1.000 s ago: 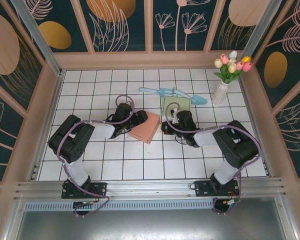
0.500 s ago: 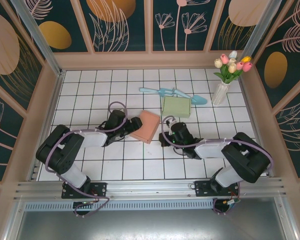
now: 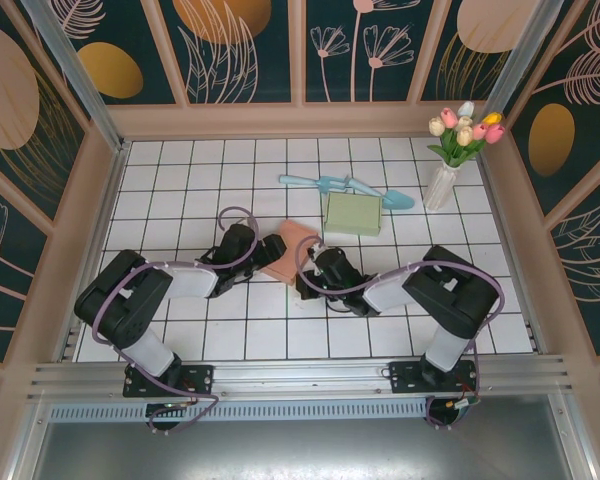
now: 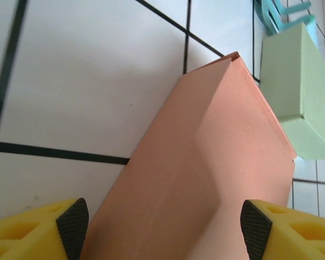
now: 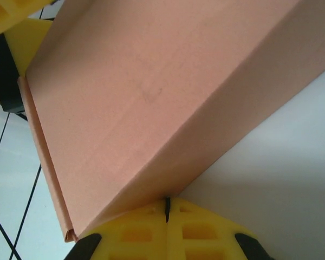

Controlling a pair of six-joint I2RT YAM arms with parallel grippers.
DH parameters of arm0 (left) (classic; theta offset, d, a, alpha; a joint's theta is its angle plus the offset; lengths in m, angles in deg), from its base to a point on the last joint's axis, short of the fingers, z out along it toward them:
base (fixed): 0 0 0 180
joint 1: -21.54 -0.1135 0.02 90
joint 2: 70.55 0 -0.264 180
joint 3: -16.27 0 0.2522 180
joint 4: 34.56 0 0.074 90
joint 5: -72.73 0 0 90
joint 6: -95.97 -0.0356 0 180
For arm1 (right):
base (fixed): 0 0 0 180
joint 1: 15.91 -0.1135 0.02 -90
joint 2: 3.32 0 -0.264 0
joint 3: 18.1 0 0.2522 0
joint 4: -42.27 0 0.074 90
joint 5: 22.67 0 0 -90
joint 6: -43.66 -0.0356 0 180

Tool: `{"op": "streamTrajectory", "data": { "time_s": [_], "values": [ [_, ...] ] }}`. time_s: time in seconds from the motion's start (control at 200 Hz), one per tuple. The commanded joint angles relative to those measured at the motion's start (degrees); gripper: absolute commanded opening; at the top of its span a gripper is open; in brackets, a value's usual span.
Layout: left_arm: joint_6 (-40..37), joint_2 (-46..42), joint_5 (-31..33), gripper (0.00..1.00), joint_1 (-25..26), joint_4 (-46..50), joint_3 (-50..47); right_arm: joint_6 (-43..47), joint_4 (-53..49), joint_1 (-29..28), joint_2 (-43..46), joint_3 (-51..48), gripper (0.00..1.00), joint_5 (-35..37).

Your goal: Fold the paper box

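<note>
The flat salmon-pink paper box (image 3: pixel 288 250) lies between both claws: left claw (image 4: pixel 162 225) spread wide, straddling it for bracing; right claw (image 5: pixel 167 208) fully closed, pressed against its edge.

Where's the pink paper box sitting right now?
In the top view the pink paper box lies mid-table between the left gripper and right gripper, just near-left of the green box.

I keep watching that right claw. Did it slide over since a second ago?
Yes. The right claw slid left and nearer the arm bases, away from the green box, and now sits shut against the pink box.
</note>
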Motion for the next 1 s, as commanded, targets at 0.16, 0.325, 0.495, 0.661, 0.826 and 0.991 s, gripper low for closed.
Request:
{"op": "streamTrajectory", "data": {
  "time_s": [0.16, 0.325, 0.495, 0.661, 0.826, 0.991],
  "values": [
    [0.0, 2.6, -3.1, 0.78, -3.6, 9.7, 5.5, -4.2, 11.3, -2.5, 1.1, -1.5, 0.0, 5.0],
    [-2.7, -0.9, 5.0, 0.8, -7.0, 16.7, 7.1, 1.9, -0.2, -2.5, 10.5, -5.1, 0.15, 16.6],
    [-4.9, -3.8, 5.5, 0.8, -7.0, 17.6, 8.5, 7.0, -9.0, 0.1, 18.6, -4.8, 0.17, 23.4],
    [-9.2, 0.9, 1.9, 0.8, -6.9, 15.8, 15.3, 8.1, -7.3, 9.1, 19.6, -5.4, 0.12, 15.2],
    [-9.9, 9.4, -4.0, 0.79, -6.9, 13.4, 21.7, 8.5, -4.3, 12.9, 14.8, -3.4, 0.1, 9.5],
    [-8.4, 15.4, -8.9, 0.79, -6.5, 10.5, 25.3, 8.3, -1.5, 13.7, 7.3, 0.0, 0.1, 8.0]
  ]
}}
